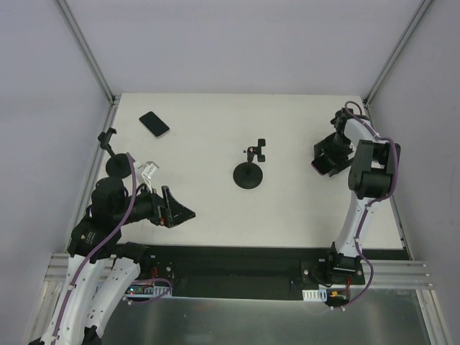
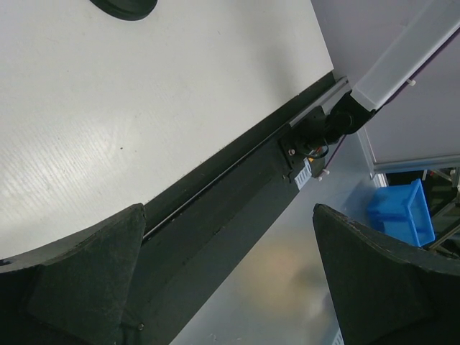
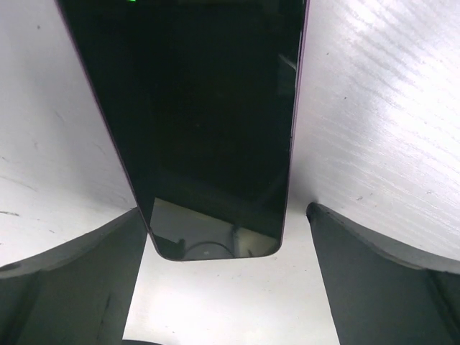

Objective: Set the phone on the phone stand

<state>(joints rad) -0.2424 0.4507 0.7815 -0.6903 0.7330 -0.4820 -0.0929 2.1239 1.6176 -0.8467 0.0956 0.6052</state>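
Right gripper [image 1: 325, 159]: fingers apart, straddling the phone [image 3: 208, 122], which lay flat on the table [image 1: 215, 115], right side.
Stand [image 1: 251, 172]: upright, mid-table, well apart from the phone.
Second phone [image 1: 154, 123]: far left.
Left gripper [image 1: 180, 207]: fingers apart, empty.

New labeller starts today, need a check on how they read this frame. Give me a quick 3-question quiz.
1. True or false: a phone sits on the stand.
2. Fill in: the left gripper is ___, with nothing between its fingers.
3. The phone in the right wrist view is:
A) clamped and lifted
B) flat on the table, between the open fingers of the right gripper
C) leaning on the stand

Key: 1 false; 2 open; 3 B.
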